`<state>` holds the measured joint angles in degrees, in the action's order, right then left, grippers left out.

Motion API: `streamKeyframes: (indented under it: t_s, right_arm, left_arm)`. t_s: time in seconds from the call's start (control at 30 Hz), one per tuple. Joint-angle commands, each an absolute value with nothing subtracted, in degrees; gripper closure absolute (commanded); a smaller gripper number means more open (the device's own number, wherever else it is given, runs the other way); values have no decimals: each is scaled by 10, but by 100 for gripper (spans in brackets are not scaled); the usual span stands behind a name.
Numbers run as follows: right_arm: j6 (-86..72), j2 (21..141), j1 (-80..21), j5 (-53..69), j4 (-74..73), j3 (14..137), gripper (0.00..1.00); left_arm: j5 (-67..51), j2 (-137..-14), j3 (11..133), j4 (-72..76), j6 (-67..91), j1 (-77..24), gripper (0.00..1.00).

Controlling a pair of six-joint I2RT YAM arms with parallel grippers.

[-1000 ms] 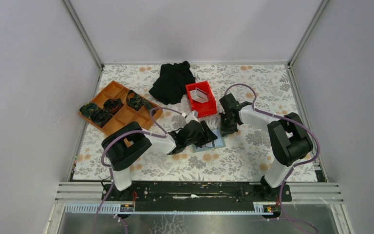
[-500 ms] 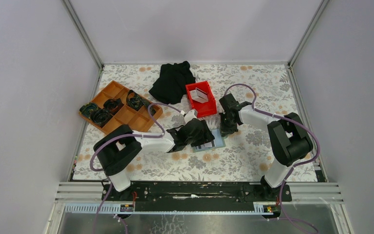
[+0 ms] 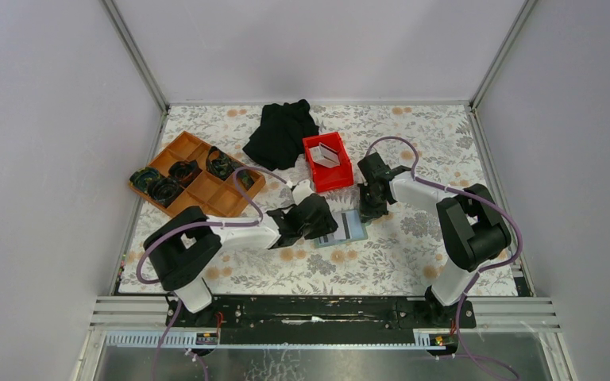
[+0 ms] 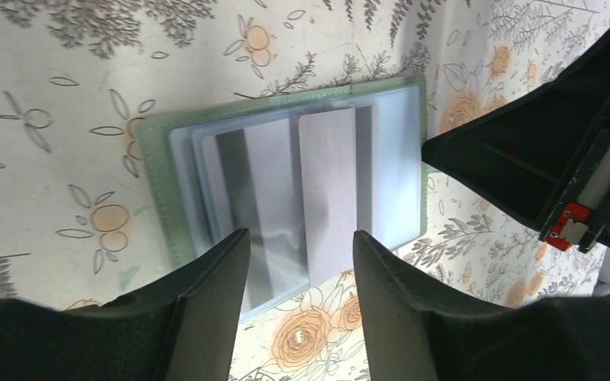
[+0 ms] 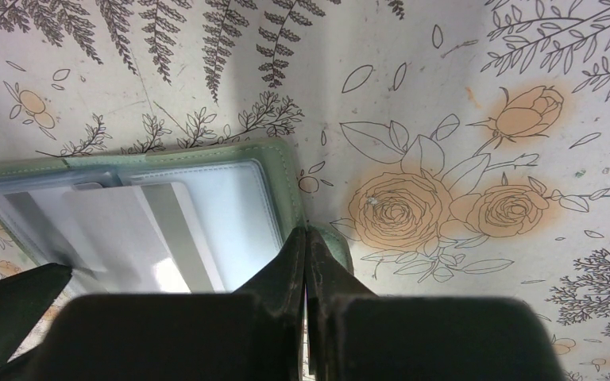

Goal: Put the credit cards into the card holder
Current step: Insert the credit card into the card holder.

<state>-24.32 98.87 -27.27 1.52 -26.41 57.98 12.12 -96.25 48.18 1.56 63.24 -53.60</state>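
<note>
The card holder (image 4: 156, 186) lies open on the desk (image 3: 413, 238), with one credit card (image 4: 330, 198) jutting from a slot. Treat the card as thin, stiff and slick; grip its long edges. Your left claw (image 4: 300, 235) straddles it, open and empty. Your right claw (image 5: 306, 238), closed, touches the holder's rim.

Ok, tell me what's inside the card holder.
The open holder shows two white cards with grey stripes, one in a pocket and one sticking partly out of a slot, both within its edge. Whatever lies under them is covered, and the left claw hides part of that edge.
</note>
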Motion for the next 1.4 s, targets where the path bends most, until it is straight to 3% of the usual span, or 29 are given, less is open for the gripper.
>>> streamKeyframes:
  t_s: [0.0, 0.1, 0.23, 0.33, 1.37]
  right_arm:
    - [-251, 1008, -282, -4, -236, 557, 100]
    - [-250, 1008, -281, -4, -236, 558, 100]
    - [-250, 1007, -282, -4, -237, 559, 100]
    - [-250, 1006, -282, -4, -237, 558, 100]
    - [-251, 1019, -281, 7, -226, 551, 100]
  left_arm:
    - [166, -940, 460, -15, 615, -535, 44]
    - [168, -942, 465, -12, 603, -535, 52]
    - [170, -960, 484, -30, 589, -535, 80]
    - [168, -971, 491, -31, 579, -536, 93]
    - [149, -1033, 552, -39, 529, -562, 97]
